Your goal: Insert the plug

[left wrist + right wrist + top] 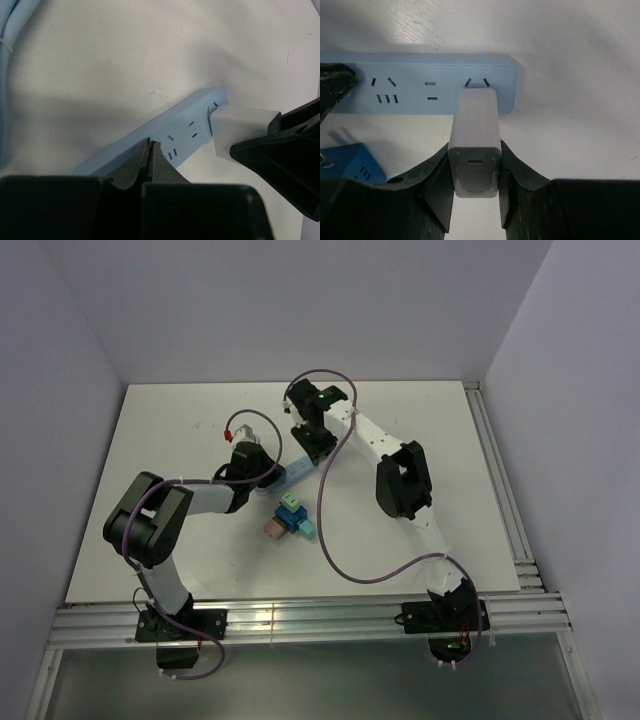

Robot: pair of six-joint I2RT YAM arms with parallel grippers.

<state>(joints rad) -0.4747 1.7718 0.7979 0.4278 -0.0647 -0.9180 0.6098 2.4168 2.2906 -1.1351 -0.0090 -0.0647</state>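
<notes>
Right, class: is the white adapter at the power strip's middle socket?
No: the right gripper holds the white adapter at the power strip's end socket; the middle slots are uncovered.

Strip: pale blue plastic, smooth, matt. Plug: white plastic, smooth, satin sheen. Pincer fingers: black plastic, matt, slightly rough. Counter: white, matt, finely scuffed. Cube: blue plastic, smooth. Rails: bare metal, dull shine.
</notes>
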